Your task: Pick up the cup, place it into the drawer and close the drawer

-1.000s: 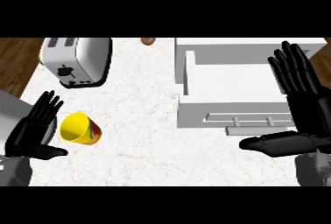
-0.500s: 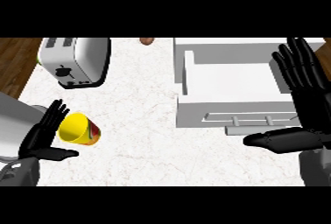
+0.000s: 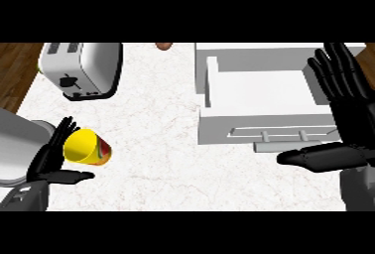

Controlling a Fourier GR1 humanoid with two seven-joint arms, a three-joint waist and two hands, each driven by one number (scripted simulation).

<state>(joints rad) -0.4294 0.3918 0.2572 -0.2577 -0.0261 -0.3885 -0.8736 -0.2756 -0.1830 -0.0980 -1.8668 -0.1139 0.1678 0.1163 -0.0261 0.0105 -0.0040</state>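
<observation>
Head view, from the near edge outward. The left robot hand [image 3: 48, 162] is entering at the lower left on its grey forearm and is standing released, its fingers [image 3: 61, 133] pointing straight away from the robot and its thumb [image 3: 73, 175] reaching out to the right. The cup [image 3: 86, 147] is sitting on the white marbled bench [image 3: 161, 168] in the angle between those fingers and the thumb, just beside the fingers; whether they are touching it cannot be told. The cup is standing upright, showing its yellow inside to the view, with a red and green patch on its right flank. It is standing outside the drawer [image 3: 256, 93] and well apart from it.

At the lower right, the right robot hand [image 3: 350, 126] is also standing released, fingers straight and spread, thumb [image 3: 316, 158] pointing left across the bench just in front of the drawer's handle [image 3: 282, 134]. Its fingers are overlapping the drawer's right side.

The drawer is standing pulled out from a white cabinet block, its tray holding nothing.

Farther away, at the upper left, a silver toaster [image 3: 84, 69] is lying near the bench's left edge. A small brown object [image 3: 164, 45] is showing at the far edge, cut by the frame. Wooden flooring [image 3: 16, 69] is bordering the bench on the left.
</observation>
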